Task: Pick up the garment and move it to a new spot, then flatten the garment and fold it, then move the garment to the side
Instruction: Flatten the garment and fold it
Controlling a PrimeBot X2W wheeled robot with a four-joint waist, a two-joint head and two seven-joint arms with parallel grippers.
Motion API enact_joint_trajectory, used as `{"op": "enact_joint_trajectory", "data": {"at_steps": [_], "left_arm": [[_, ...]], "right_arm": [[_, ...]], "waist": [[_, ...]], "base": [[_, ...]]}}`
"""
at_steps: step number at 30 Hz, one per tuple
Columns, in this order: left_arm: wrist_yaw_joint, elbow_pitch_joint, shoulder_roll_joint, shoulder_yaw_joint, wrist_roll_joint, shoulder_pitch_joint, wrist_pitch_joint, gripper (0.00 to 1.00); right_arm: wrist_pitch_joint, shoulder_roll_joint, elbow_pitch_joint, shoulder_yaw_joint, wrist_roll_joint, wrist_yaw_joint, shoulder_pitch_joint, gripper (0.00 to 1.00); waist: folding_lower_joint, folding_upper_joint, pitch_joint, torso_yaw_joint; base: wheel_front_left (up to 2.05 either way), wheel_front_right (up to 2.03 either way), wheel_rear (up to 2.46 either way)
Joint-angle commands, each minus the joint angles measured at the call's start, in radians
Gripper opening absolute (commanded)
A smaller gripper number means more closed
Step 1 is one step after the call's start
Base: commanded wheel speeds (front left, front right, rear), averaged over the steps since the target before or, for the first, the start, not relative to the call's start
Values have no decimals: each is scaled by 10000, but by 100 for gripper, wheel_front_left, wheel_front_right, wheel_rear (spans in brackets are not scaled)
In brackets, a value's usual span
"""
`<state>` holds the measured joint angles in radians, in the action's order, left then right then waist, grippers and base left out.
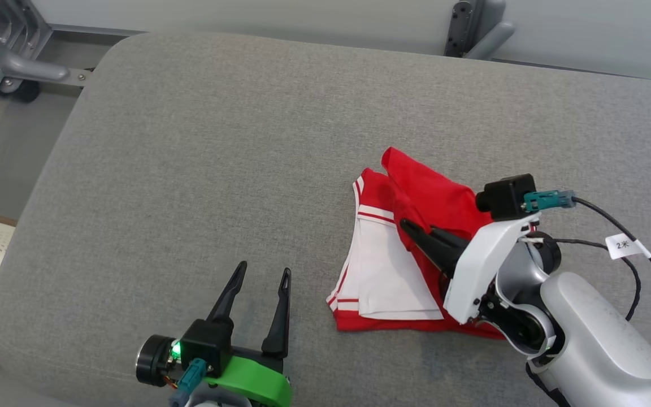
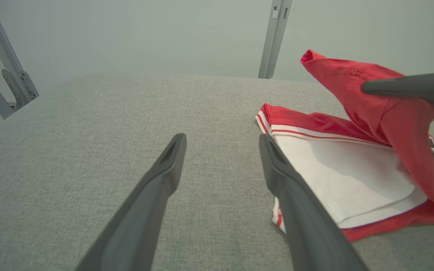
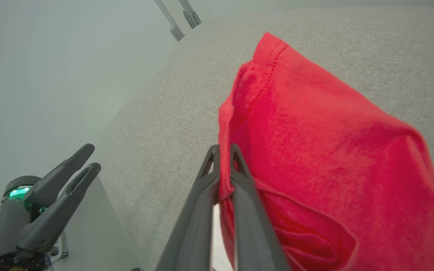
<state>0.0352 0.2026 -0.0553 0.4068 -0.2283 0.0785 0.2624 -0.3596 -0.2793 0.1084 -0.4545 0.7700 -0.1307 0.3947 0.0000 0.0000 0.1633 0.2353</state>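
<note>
placement: red-and-white knit garment [image 1: 382, 265] lies part-folded right of centre on grey upholstered worktop [image 1: 190, 141]; one red flap is raised, judged ready to fold over | right tool [image 1: 407, 227]: closed, pinching that flap's edge | left tool [image 1: 263, 271]: spread wide, empty, poised just left of the garment

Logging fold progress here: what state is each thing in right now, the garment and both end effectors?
garment: partly folded on the grey pad, one red flap lifted.
right end effector: shut on the garment's red flap.
left end effector: open, empty, left of the garment.
</note>
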Motion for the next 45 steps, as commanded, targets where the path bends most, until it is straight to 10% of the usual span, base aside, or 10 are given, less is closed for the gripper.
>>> {"op": "enact_joint_trajectory", "data": {"at_steps": [1, 23, 25, 26, 27, 35, 45], "left_arm": [[-17, -16, 19, -23, -20, 106, 22, 100], [18, -194, 44, -20, -49, 194, 22, 100], [18, -184, 45, 0, -54, 233, 22, 100], [22, -169, 45, 20, -42, 255, 22, 100], [31, -160, 45, 37, -41, 251, 22, 100], [99, -194, 43, -41, 7, 22, 22, 100], [100, -142, 39, -306, 165, -407, 22, 100]], "right_arm": [[-50, 64, 127, -167, -56, 1, -3, 0], [971, 555, 1810, -1354, -159, 1, 814, 0], [1118, 651, 1980, -1398, -139, 1, 941, 6], [1293, 766, 2192, -1405, -98, 0, 1012, 28], [1452, 851, 2233, -1405, -67, 0, 1059, 98], [2442, 662, 1116, -539, 2129, 1, 520, 100], [4397, -1051, 1159, 474, 810, 1, -950, 100]], "waist": [[0, 0, 31, 295], [0, 0, 212, 241], [0, 0, 217, 242], [0, 0, 214, 236], [0, 0, 208, 230], [0, 0, -24, 62], [0, 0, -593, -735]], "base": [[0, 0, 0], [0, 0, 0], [0, 0, 0], [0, 0, 0], [0, 0, 0], [0, 0, 0], [0, 0, 0]]}}
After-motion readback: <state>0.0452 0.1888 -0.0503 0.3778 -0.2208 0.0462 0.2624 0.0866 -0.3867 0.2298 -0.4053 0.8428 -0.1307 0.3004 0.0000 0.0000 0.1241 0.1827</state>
